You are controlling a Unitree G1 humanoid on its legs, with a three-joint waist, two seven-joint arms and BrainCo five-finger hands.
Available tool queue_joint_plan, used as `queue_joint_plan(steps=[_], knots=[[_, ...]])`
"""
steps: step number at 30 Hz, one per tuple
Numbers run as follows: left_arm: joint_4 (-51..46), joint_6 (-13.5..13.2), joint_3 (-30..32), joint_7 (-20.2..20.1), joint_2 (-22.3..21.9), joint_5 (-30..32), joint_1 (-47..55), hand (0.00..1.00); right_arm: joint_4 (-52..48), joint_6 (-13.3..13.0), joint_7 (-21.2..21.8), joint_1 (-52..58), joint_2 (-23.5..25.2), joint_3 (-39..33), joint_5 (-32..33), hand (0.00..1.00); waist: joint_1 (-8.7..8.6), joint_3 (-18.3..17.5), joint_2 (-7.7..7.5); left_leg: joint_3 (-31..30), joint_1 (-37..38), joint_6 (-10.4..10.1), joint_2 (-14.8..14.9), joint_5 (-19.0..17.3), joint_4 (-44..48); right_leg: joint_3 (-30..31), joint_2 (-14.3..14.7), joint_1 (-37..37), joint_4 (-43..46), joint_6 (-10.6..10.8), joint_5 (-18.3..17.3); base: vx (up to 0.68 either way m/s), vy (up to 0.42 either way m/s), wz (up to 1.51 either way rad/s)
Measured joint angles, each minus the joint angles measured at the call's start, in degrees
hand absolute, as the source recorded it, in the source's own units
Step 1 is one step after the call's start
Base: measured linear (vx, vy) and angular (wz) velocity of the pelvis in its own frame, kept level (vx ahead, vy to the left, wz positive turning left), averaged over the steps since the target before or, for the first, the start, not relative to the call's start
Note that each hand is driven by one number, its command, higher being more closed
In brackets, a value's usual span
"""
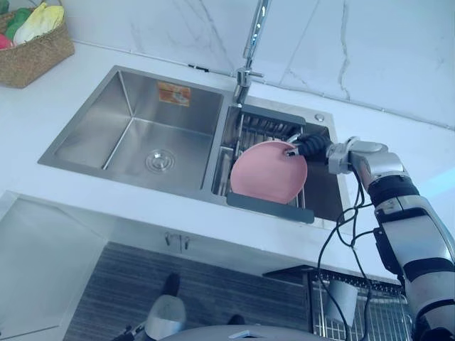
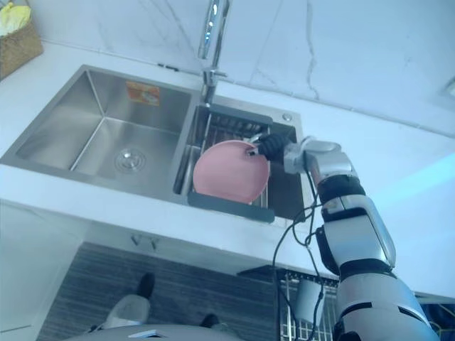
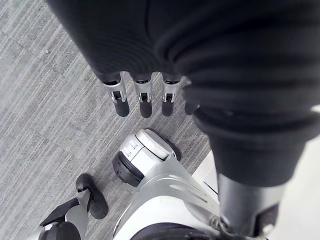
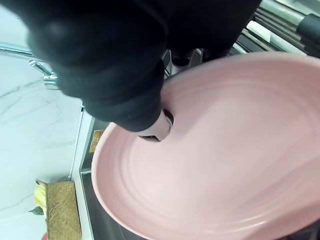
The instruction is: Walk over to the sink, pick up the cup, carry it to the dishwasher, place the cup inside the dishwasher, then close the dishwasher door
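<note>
From my station I see a pale pink round plate (image 1: 269,172) with faint concentric rings, a brushed silver steel sink (image 1: 92,122) bearing an orange sticker (image 1: 173,93), a white grey-veined marble wall (image 1: 370,50), a tan woven basket (image 1: 39,53) and a grey, finely striped floor (image 3: 40,100).

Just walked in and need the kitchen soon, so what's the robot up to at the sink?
The robot's right hand pinches the upper edge of a pink plate that stands on edge in the rack of the sink's right basin; it holds no cup. The left hand hangs open over the floor. Below the counter, a wire rack is pulled out.
</note>
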Motion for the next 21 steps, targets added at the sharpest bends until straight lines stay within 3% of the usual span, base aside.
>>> queue_joint_plan(steps=[7,10,15,21], knots=[[0.54,-0.05,0.0,0.06,-0.4,0.0,0.71,0.0,-0.09,0.04,-1.46,2.81,1.36,-2.67,-0.15,1.0,-0.36,-1.9,0.59,-0.21,0.14,0.01,-0.09,0.01,-0.01,-0.33,0.0,0.41,-0.34,0.04,0.06,0.0,0.0,0.01],[0.97,-0.04,-0.01,0.23,-0.51,0.0,0.72,0.0,-0.35,-0.5,-4.34,3.86,2.2,-3.66,0.02,1.0,-0.56,-2.4,0.99,-0.21,0.14,0.07,-0.09,0.05,-0.01,-0.37,0.02,0.48,-0.44,0.04,0.06,0.0,0.0,0.0],[0.94,0.31,-0.04,1.21,-0.6,-0.02,0.69,0.0,-0.28,0.86,-15.83,5.38,4.72,-5.71,5.17,1.0,-1.17,-2.45,1.09,0.02,0.1,0.17,-0.1,0.13,-0.02,-0.21,0.01,0.4,-0.65,-0.07,0.25,0.0,0.002,-0.01],[0.81,0.99,0.05,1.7,-1.54,-0.01,0.68,0.0,0.13,1.95,-26.63,6.62,6.35,-11.11,11.43,1.0,-1.58,-2.43,1.57,0.65,0.0,0.19,-0.14,0.13,-0.02,0.5,-0.04,0.09,-0.98,-0.16,0.61,0.0,0.005,-0.05]])
